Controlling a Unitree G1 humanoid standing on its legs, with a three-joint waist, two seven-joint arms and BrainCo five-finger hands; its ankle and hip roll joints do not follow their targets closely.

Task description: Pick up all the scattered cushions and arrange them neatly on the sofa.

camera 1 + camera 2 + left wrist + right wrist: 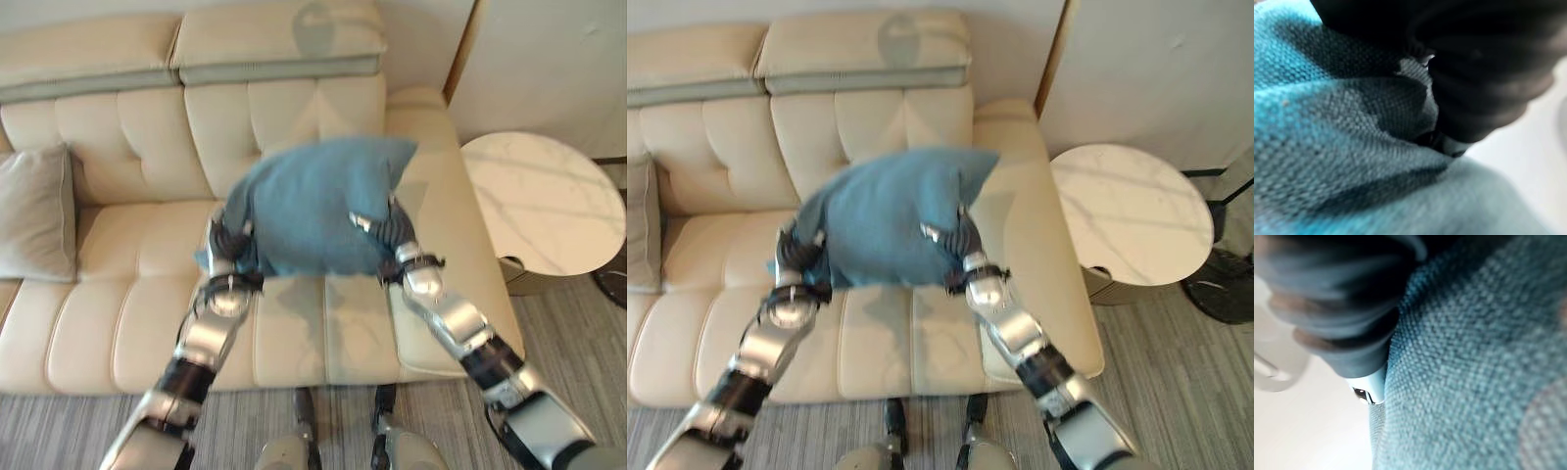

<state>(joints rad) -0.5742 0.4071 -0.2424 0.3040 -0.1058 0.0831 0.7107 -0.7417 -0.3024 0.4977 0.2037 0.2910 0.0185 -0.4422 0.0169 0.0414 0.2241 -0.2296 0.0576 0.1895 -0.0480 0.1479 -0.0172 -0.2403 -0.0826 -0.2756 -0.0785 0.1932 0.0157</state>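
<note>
A teal cushion hangs in the air over the middle of the beige sofa, in front of its backrest. My left hand grips the cushion's lower left corner, where the cloth is bunched against it. My right hand holds the lower right edge, its thumb lying on the cushion's front and the weave pressed close to its cover. A grey cushion leans upright against the backrest at the sofa's left end.
A round white marble side table stands just right of the sofa's armrest. A pale wall panel rises behind it. Grey striped carpet runs along the sofa's front.
</note>
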